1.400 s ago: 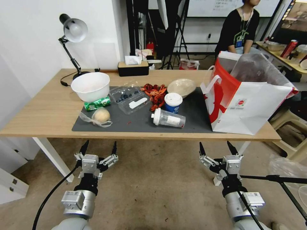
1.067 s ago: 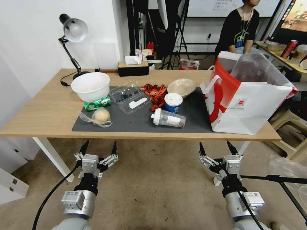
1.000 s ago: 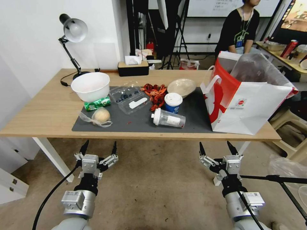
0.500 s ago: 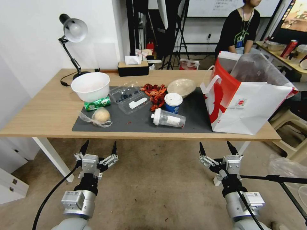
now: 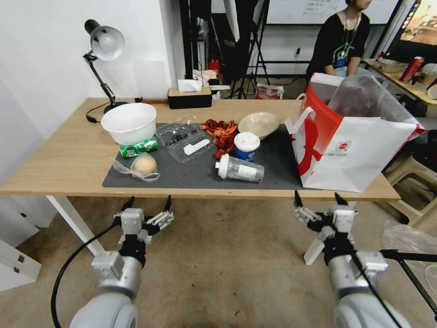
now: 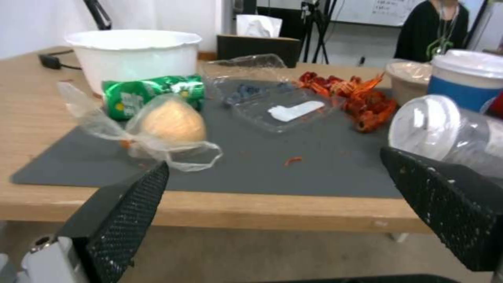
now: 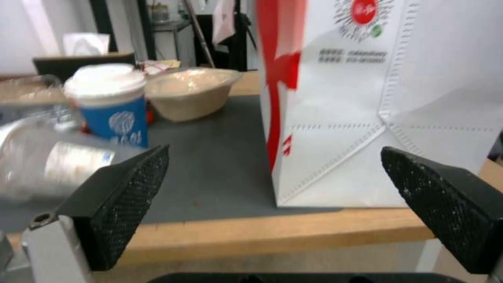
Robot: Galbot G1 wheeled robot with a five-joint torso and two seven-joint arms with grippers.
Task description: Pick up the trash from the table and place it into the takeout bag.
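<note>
Table [image 5: 59,168]: long light-wood top, dark grey mat [image 5: 277,168] across its middle.

Takeout bag [image 5: 359,150]: upright at the mat's right end, mouth open, clear liner rising above the rim.

Trash, all on the mat or at its edge, none bagged: white bowl [image 5: 129,122]; clamshell [image 5: 184,141]; beige bowl [image 5: 258,124]; red shells [image 5: 221,132]; clear lidded cup [image 5: 240,169], on its side; blue paper cup [image 5: 246,146], upright; bagged bun [image 5: 142,166]; crushed green can [image 5: 138,147].

Left gripper [image 5: 147,212], right gripper [image 5: 318,208]: below the near table edge, jaws spread wide, holding nothing.

Risk, judged: the lying cup may roll if nudged; the light bag may tip or shift if knocked.

View differences: the right wrist view gives the bag's printed text [image 7: 360,56]; the head view gives its open mouth.
</note>
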